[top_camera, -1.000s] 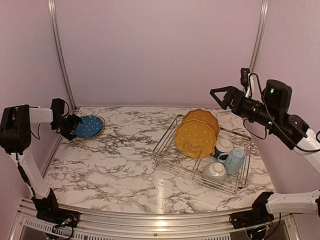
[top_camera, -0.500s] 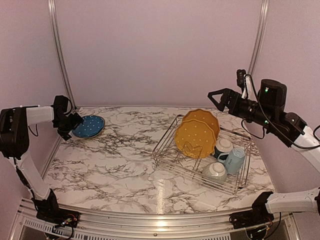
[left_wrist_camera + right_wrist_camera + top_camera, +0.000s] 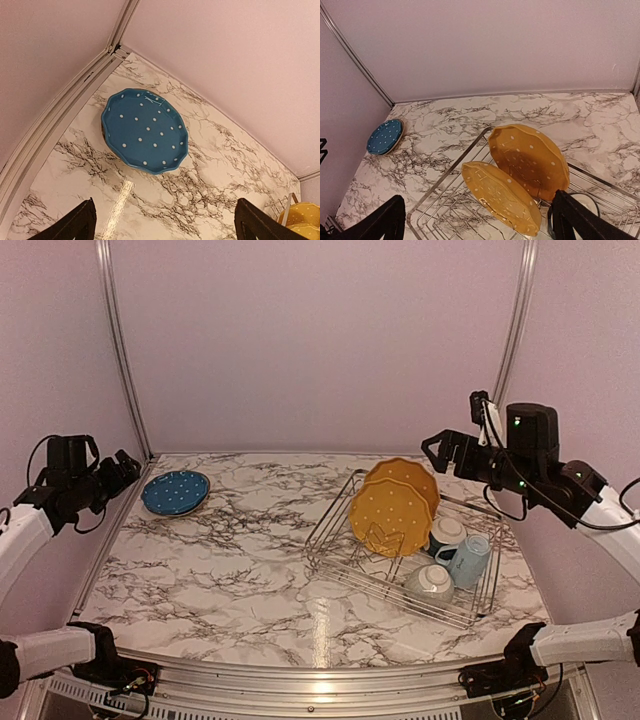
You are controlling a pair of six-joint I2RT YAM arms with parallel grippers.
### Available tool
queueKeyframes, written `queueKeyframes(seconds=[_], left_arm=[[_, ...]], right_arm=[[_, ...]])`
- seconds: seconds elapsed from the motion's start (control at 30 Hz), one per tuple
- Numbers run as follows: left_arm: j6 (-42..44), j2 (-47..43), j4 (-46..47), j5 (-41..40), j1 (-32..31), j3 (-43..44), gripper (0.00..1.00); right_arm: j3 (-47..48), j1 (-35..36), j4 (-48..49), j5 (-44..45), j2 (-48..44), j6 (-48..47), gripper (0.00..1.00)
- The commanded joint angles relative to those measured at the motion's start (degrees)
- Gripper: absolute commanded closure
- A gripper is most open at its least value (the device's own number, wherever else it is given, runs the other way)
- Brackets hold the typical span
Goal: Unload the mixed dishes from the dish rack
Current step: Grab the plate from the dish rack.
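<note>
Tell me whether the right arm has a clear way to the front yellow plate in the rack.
Probably yes: the right arm hovers over the rack's near side, jaws open, and nothing stands over the front yellow plate's upper rim.

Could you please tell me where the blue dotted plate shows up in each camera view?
Top external: blue plate at far left, mid-height.
Left wrist: blue plate in the middle of the picture.
Right wrist: blue plate at the left edge, mid-height.
Shared landmark: the yellow plates, to its right in every view.
</note>
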Motion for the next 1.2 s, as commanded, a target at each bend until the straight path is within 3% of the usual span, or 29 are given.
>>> queueKeyframes(seconds=[0.0, 0.2, 0.3, 0.47, 0.63, 0.83, 1.17], left_arm=[[7.2, -6.64, 1.81, 4.6, 0.14, -2.96, 0.01], [2.98, -9.53, 11.98, 15.42, 0.12, -6.57, 0.01], [-0.29, -5.88, 14.68, 19.4, 0.13, -5.99, 0.01], [2.79, 2.87, 9.79, 27.77, 0.1, -0.06, 0.01], [-1.51, 3.58, 18.41, 35.25, -0.08, -3.24, 0.01], [-6.97, 2.21, 25.18, 37.18, -3.68, -5.46, 0.01], [-7.82, 0.89, 25.45, 37.25, -8.49, -2.8, 0.01]], right_arm=[[1.2, -0.55, -5.74, -3.34, 1.71, -4.98, 0.01], [3.31, -0.54, -11.09, -10.5, 7.03, -11.0, 0.02], [4.97, -0.5, -12.95, -9.34, 9.2, -13.21, 0.02], [6.82, -0.56, -16.72, -0.67, 12.37, -17.58, 0.02], [4.84, -0.91, -15.75, 2.58, 16.26, -23.42, 0.04], [7.42, -1.76, -14.68, 0.01, 23.36, -27.25, 0.07], [7.07, -3.52, -8.63, -13.81, 27.97, -32.5, 0.22]])
